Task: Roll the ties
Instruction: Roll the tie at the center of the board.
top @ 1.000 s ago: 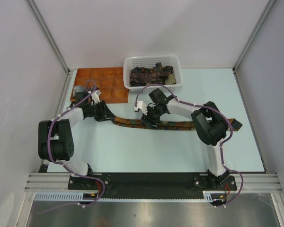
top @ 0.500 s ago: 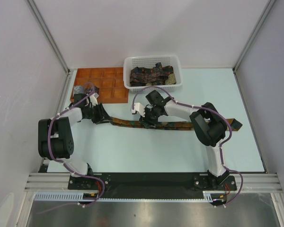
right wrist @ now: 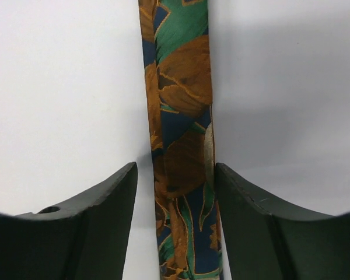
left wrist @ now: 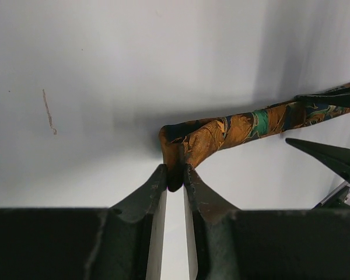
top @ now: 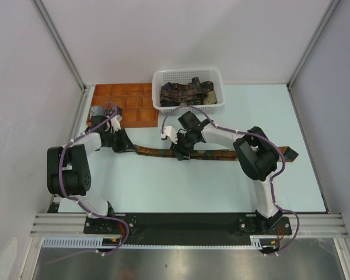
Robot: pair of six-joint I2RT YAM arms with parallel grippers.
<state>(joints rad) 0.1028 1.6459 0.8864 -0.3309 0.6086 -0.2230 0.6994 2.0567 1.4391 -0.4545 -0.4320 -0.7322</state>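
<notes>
A long tie (top: 221,154), dark with orange, green and gold motifs, lies flat across the middle of the table. My left gripper (top: 128,146) is at its left end. In the left wrist view the gripper (left wrist: 175,172) is shut on the folded tip of the tie (left wrist: 233,125), which curls up from the table. My right gripper (top: 179,149) sits over the tie further right. The right wrist view shows it (right wrist: 175,167) open, with its fingers on either side of the flat tie (right wrist: 184,116). More ties (top: 186,92) lie heaped in the basket.
A white mesh basket (top: 217,77) stands at the back centre. An orange-brown compartment tray (top: 134,102) lies to its left, with a small dark bundle (top: 97,111) in a left cell. The tie's far end (top: 291,153) reaches past the right arm's elbow.
My left jaws have closed onto the tie's left tip. Both grippers have shifted slightly left, and the tie's left part has pulled straighter.
</notes>
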